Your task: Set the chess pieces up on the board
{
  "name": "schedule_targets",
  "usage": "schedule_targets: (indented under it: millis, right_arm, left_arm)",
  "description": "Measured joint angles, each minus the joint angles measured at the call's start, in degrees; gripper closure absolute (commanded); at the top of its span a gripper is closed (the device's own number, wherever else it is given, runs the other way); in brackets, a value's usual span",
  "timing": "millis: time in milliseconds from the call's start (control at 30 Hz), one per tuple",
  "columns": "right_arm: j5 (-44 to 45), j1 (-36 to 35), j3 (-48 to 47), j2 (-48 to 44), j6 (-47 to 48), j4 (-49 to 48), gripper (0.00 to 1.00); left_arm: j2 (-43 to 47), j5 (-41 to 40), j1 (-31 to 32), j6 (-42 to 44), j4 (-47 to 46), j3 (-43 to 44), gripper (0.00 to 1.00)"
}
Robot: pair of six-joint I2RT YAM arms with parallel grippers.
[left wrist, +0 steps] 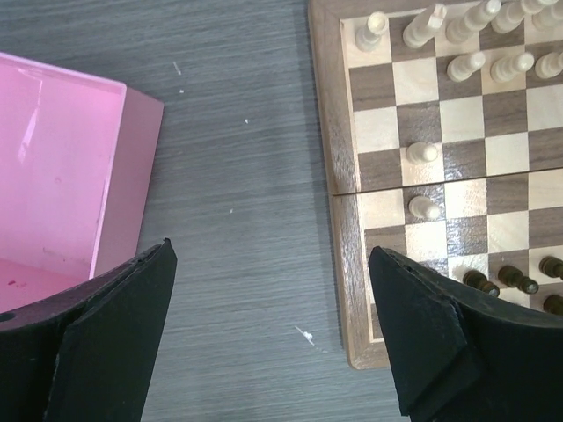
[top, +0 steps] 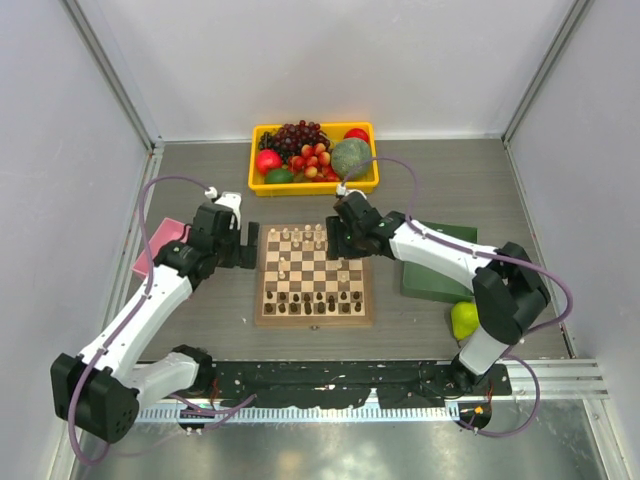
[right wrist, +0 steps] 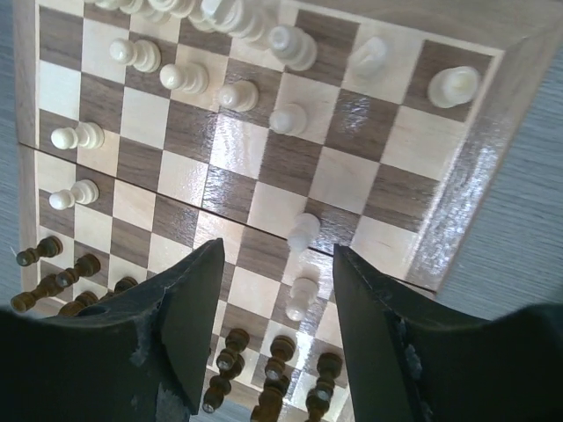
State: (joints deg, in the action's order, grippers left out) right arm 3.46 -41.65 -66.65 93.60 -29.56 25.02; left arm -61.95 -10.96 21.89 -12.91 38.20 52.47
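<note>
The wooden chessboard point(top: 314, 279) lies at the table's middle. Cream-white chess pieces point(top: 300, 238) stand along its far rows, with a few stray white pawns further in. Dark brown pieces point(top: 318, 299) fill its near rows. My left gripper point(left wrist: 273, 330) is open and empty over the bare table, just left of the board's edge point(left wrist: 327, 176). My right gripper point(right wrist: 280, 303) is open and empty above the board's right side. A white pawn point(right wrist: 302, 297) stands between its fingers, untouched, with another white pawn point(right wrist: 304, 232) just beyond it and dark pieces point(right wrist: 277, 365) below.
A yellow tray of fruit point(top: 314, 156) stands behind the board. A pink tray point(top: 162, 245) lies at the left and shows in the left wrist view point(left wrist: 57, 167). A green tray point(top: 437, 265) lies at the right under my right arm, and a yellow-green pear point(top: 464, 320) sits near its front.
</note>
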Motion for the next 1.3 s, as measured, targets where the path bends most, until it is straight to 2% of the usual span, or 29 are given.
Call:
schedule_targets:
  millis: [200,300,567,767,1033,1300]
  right_arm:
    - [2.1,-2.9,-1.4,3.0,0.2,0.9,0.47]
    - [2.9,-3.3,-1.5,4.0,0.3,1.0,0.53]
    - [4.9,-3.3,-1.7,6.2,0.6,1.4,0.57]
    - [5.6,-3.3,-2.2,6.9,0.9,1.7,0.65]
    - [5.9,-3.3,-2.3,6.9,1.2,2.0,0.81]
    - [6.1,-3.3,-2.4,6.9,1.9,2.1,0.83]
  left_arm:
    - [2.3,0.0,-0.2,-0.7,0.4,-2.1,0.00]
    - [2.4,0.0,-0.2,-0.8,0.5,-2.2,0.01]
    - [1.9,0.5,-0.2,-1.5,0.7,-2.2,0.01]
    - [1.8,0.7,-0.2,-1.6,0.8,-2.2,0.01]
    - [1.7,1.1,-0.2,-1.7,1.2,-2.2,0.01]
    - [1.6,1.1,-0.2,-1.7,1.2,-2.2,0.01]
